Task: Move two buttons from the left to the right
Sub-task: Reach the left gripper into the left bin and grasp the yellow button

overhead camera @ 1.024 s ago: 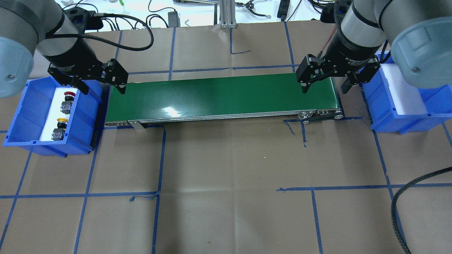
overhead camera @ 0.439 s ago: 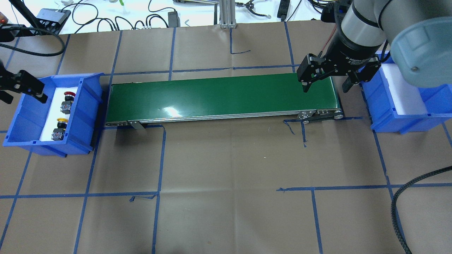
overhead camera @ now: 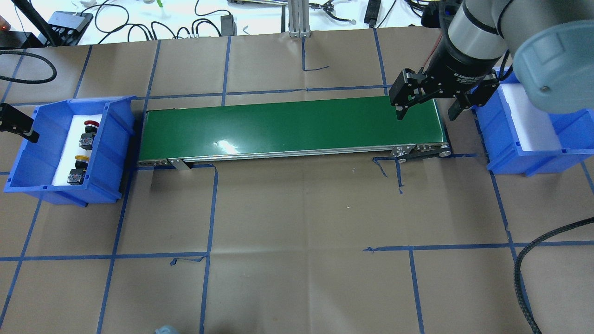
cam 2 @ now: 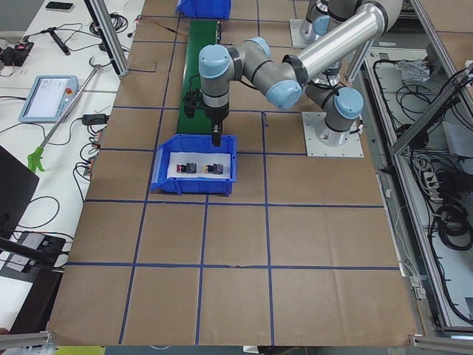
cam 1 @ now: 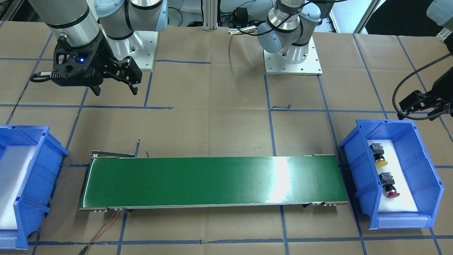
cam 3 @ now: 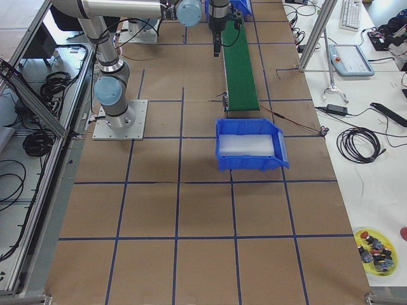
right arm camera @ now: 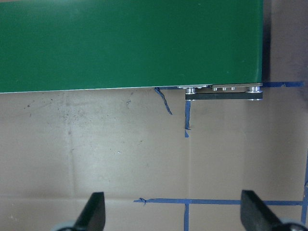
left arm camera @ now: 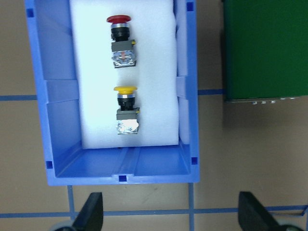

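The red-capped button (overhead camera: 88,132) and the yellow-capped button (overhead camera: 78,168) lie on white foam in the left blue bin (overhead camera: 111,153). Both also show in the left wrist view, the red button (left arm camera: 121,41) and the yellow button (left arm camera: 126,108). My left gripper (left arm camera: 171,216) is open and empty, held high beside the bin and touching neither button. In the front view it (cam 1: 426,108) is at the right edge. My right gripper (overhead camera: 428,111) is open and empty above the right end of the green conveyor belt (overhead camera: 292,125).
The right blue bin (overhead camera: 510,139) with a white foam pad stands past the belt's right end. Blue tape lines cross the brown paper table. A black braided cable (overhead camera: 533,260) curls at the front right. Cables and gear lie along the far edge.
My left arm has swung left, from the belt's left end across the bin to the view's left edge. My right gripper has barely moved. The buttons have not moved.
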`<state>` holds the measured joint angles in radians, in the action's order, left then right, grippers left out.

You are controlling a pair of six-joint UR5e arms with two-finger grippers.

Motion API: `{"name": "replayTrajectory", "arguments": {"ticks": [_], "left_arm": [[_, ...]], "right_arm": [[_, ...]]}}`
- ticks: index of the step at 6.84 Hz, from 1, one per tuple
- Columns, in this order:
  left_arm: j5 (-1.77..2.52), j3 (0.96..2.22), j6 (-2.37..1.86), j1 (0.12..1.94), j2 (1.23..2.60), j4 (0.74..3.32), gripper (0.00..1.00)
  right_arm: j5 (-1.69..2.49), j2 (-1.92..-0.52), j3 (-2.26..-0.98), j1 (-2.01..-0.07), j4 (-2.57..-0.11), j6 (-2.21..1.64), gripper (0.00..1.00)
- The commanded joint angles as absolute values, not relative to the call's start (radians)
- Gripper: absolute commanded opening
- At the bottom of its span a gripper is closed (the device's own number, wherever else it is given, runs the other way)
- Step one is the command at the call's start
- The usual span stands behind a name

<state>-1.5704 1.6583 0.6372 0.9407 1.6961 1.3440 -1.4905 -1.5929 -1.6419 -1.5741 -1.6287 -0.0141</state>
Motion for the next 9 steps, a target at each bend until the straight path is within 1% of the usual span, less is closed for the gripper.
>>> {"name": "replayTrajectory", "arguments": {"ticks": [1,3,5,7,9], "left_arm": [[-1.563,1.695,0.634,0.946,1.780,1.190,1.00],[-1.562,1.767,0.632,0.951,1.805,1.083,1.00],[-1.562,1.883,0.627,0.950,1.833,0.924,1.00],[-1.545,1.905,0.626,0.950,1.893,0.871,1.00],[-1.545,1.907,0.627,0.945,1.902,0.873,1.00]], "right_arm": [[-1.489,-1.592,-1.644,-1.574,-1.629,-0.012,1.00],[-1.493,-1.592,-1.643,-1.572,-1.629,-0.012,1.00],[-1.499,-1.591,-1.641,-1.572,-1.631,-0.012,1.00],[-1.499,-1.591,-1.649,-1.572,-1.629,-0.012,1.00],[-1.500,-1.589,-1.649,-1.572,-1.631,-0.011,1.00]]}}
